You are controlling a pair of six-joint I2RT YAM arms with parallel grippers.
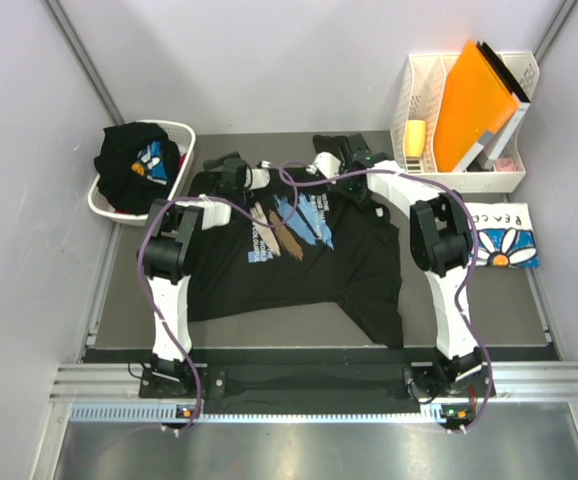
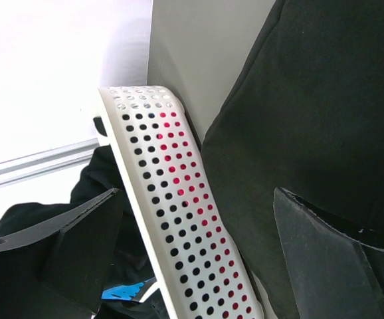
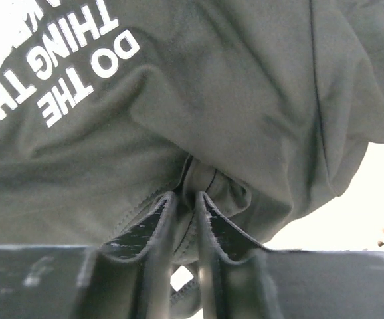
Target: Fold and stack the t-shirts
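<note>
The job was at an early stage. One folded white tee [image 1: 504, 235] with a daisy print lay flat to the right of the printed black tee [image 1: 289, 250], apart from it, and looked done. The printed black tee itself lay spread face up on the table [image 1: 129, 290], unfolded, its hem toward the arm bases and one lower corner rumpled. Beyond its far-left corner stood the white laundry basket [image 1: 184, 150], with a crumpled black tee [image 1: 129, 160] heaped over red cloth inside, untouched. By my reading, at least three shirts remained to be folded, and nothing had been stacked on the white one yet.

The right claw [image 1: 354, 160] was at the far-right shoulder of the printed black tee. In the right wrist view the right claw [image 3: 187, 199] stood narrow, its two jaws nearly together and pinching a small ridge of the tee's cloth [image 3: 232, 100] between them, just past the white lettering.

The left claw [image 1: 231, 172] hung over the tee's far-left shoulder. In the left wrist view the left claw [image 2: 198, 226] was spread wide and held nothing; the basket's perforated rim [image 2: 172, 199] ran between its fingers, with black cloth [image 2: 325, 100] under the right one.
</note>
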